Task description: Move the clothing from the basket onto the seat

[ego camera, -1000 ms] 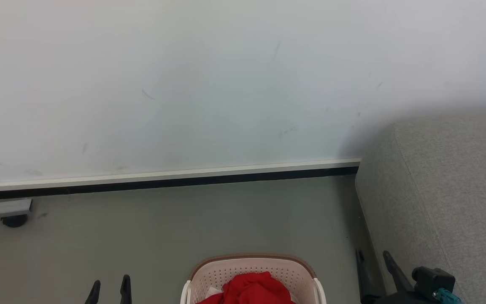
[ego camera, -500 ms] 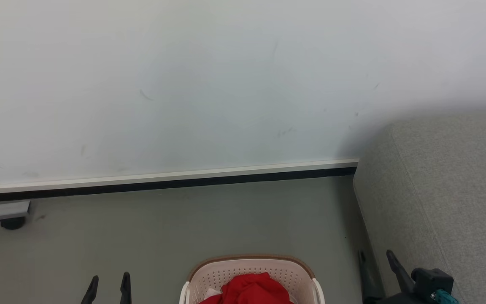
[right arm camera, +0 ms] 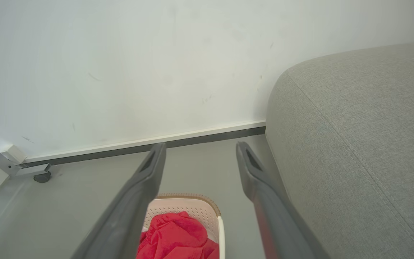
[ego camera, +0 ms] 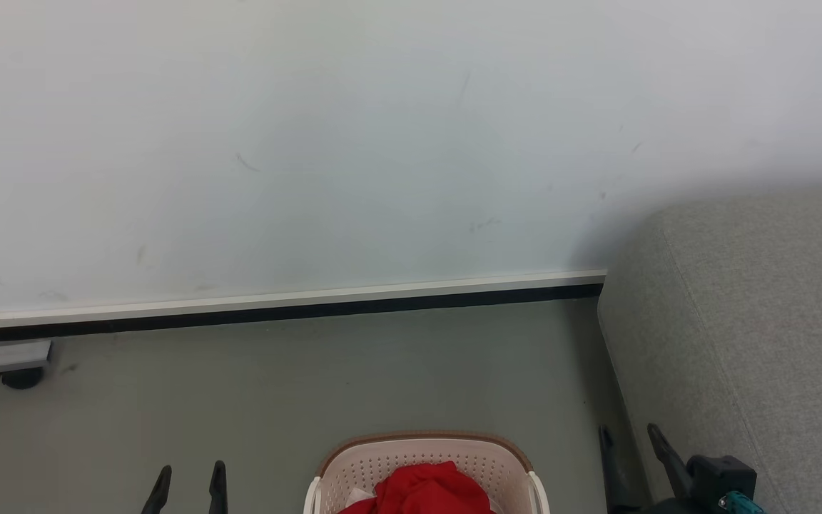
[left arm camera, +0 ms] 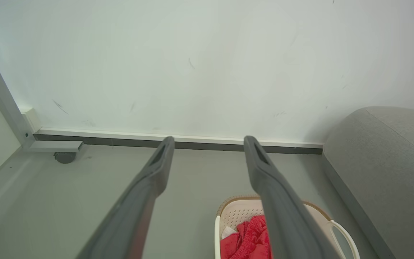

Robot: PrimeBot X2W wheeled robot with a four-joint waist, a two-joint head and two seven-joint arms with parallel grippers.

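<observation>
Red clothing (ego camera: 422, 489) lies in the basket (ego camera: 382, 464) at 6 o'clock; my left tool (ego camera: 193, 465) and right tool (ego camera: 627, 428) are released. A shallow pinch could drop fabric.

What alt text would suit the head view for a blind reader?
A basket of red clothing sits on the floor at the bottom edge, a grey sofa on the right. Both open, the left gripper and right gripper flank the basket, below a wall.
</observation>
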